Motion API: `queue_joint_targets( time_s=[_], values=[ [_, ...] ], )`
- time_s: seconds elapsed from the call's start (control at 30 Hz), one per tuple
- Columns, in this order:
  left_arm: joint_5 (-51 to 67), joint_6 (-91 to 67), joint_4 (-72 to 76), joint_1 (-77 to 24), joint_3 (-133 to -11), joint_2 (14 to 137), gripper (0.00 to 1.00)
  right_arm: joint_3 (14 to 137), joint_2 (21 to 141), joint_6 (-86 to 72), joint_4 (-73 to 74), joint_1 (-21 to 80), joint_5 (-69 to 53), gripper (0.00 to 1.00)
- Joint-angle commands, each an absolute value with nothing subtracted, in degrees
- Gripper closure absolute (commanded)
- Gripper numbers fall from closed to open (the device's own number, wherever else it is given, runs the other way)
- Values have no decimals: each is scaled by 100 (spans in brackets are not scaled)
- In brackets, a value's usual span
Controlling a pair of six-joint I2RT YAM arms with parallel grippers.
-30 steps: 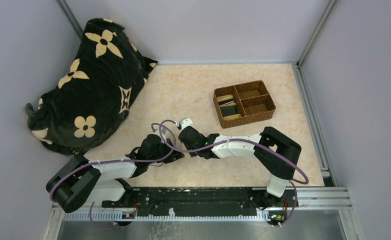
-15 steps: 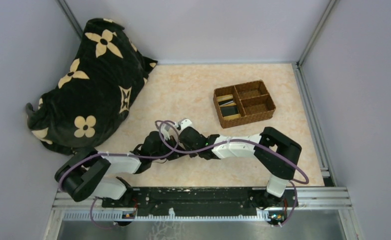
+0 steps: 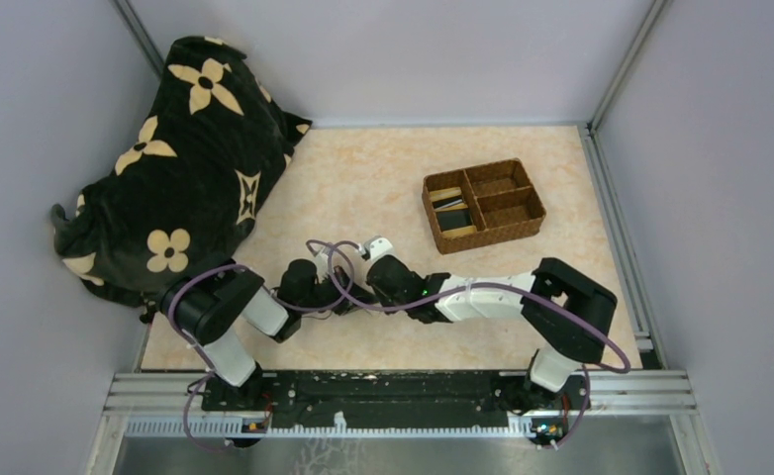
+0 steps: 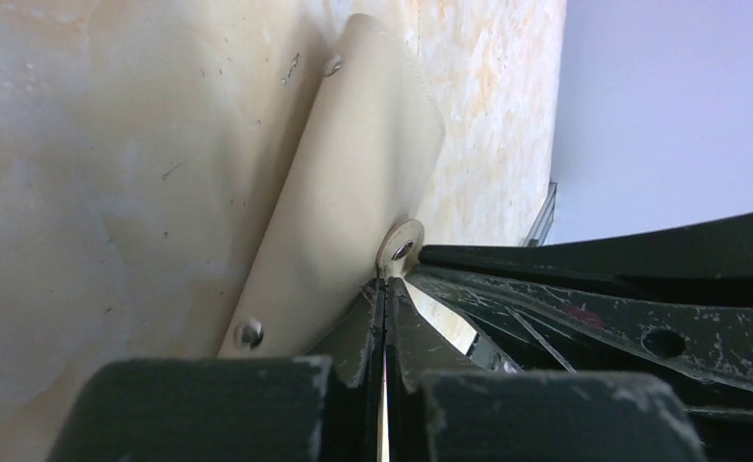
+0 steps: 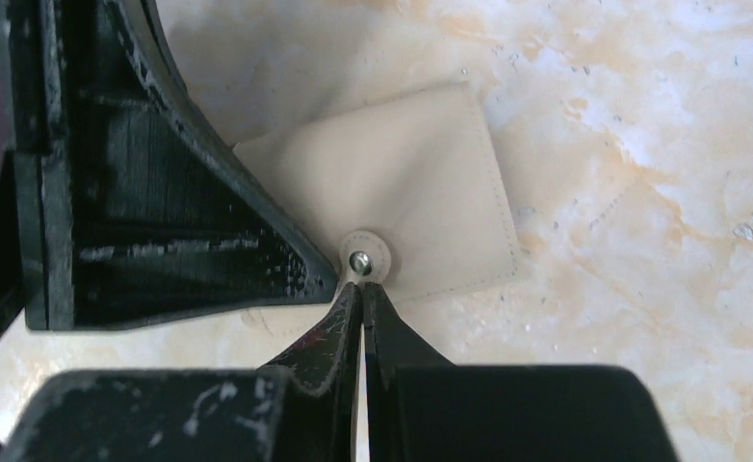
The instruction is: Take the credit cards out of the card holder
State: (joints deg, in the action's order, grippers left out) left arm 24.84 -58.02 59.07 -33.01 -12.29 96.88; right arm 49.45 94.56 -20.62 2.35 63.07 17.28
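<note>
Holder (image 5: 421, 183) lay closed near the table's (image 5: 642, 144) front edge; left gripper (image 4: 384, 289) and right gripper (image 5: 360, 294) sat pinched shut at its tab (image 5: 365, 258), hold unclear. One should pin, one peel.

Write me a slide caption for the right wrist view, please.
Right gripper, shut, tips at the snap tab of the cream card holder; left gripper alongside.

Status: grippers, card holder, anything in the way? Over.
Left gripper, right gripper: jaws shut, tips meeting at snap tab, grip unconfirmed. Card holder folded shut, no card poking out. Only obstruction: each other.
</note>
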Motion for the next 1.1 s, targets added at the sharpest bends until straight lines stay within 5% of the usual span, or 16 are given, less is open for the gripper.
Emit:
queue_joint_targets(
  time_s=[0.0,0.5,0.7,0.93,1.07],
  values=[
    [1765,-5742,5462,-3210,-1068,10224,100,4588,8860,-2099,241,6429,1270,100],
    [1925,-5927,5625,-3186,-1037,10298,100,4136,8201,-2084,-135,6358,1338,100],
    [2238,-5914,5957,-3182,-876,9943,100,4668,8682,-2004,-6,6291,1710,63],
    [2053,-5160,4080,-3190,-1231,8499,100,5126,8982,-1741,97,6148,1763,60],
    [1454,-4735,2845,-3189,-1473,7842,100,5424,9290,-1580,256,6075,1770,48]
  ],
)
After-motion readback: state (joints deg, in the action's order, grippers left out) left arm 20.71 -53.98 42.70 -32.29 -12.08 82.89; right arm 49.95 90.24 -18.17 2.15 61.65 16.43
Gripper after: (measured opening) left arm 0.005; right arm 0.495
